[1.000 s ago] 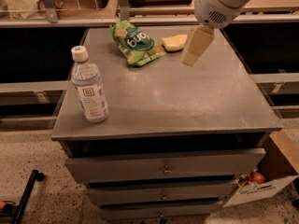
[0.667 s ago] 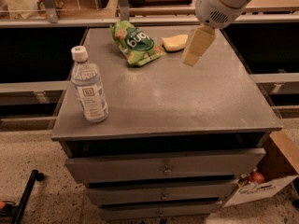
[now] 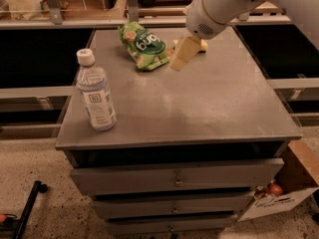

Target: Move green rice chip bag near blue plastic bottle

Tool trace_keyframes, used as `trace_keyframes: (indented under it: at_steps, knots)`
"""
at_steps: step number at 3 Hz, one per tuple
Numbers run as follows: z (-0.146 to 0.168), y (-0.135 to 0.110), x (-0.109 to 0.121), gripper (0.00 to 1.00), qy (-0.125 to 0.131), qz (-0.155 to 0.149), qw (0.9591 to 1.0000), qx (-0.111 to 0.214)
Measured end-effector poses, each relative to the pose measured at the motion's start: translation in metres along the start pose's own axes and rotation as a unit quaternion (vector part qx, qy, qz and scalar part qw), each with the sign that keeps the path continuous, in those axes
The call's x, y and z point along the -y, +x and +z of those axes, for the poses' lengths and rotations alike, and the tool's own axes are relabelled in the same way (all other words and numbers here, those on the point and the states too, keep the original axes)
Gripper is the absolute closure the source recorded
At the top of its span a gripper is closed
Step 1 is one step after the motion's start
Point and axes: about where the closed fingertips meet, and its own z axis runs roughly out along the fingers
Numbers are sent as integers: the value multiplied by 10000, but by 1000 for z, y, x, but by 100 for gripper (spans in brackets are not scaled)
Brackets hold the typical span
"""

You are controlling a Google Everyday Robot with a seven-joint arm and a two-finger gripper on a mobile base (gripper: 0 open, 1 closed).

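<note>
My claw (image 3: 185,54) hung over the far part of the grey cabinet top (image 3: 214,108), well beyond the blue plastic bottle (image 3: 95,91) and off to its right. I could not tell how far the claw was open, but it had hold of nothing. It showed only as a tan wedge under my white wrist.

The green rice chip bag (image 3: 144,46) lay flat on the top, also beyond the bottle and to its right, well apart from it. The bag sat just beside the claw, on the side nearer the bottle; touching or not, I could not tell. A yellow sponge (image 3: 203,45) peeked out behind the claw, farther from the bottle than the bag was, and mostly hidden.

The bottle stood upright with its white cap on, close to the top's left edge and near the front edge. The bag lay close to the back edge, diagonally across from the bottle. Bare grey surface ran from the bottle toward the bag. It also ran rightward from the bottle along the whole front, out to the right edge.

Below the bottle, drawers (image 3: 174,180) stacked down the cabinet front. A cardboard box (image 3: 294,180) sat on the floor far to the bottle's right, past the cabinet's right corner.
</note>
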Motion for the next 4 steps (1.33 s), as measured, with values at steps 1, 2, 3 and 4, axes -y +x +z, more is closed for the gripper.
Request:
trace_keyframes:
  at_steps: [1,2,3,4]
  knots:
    - [50,-19,12,0,120,109,9991,392]
    - [91,-38,26,0,234,263,9971,669]
    - [115,-55,37,0,287,447,9956,767]
    - [137,-58,49,0,259,819,9943,626]
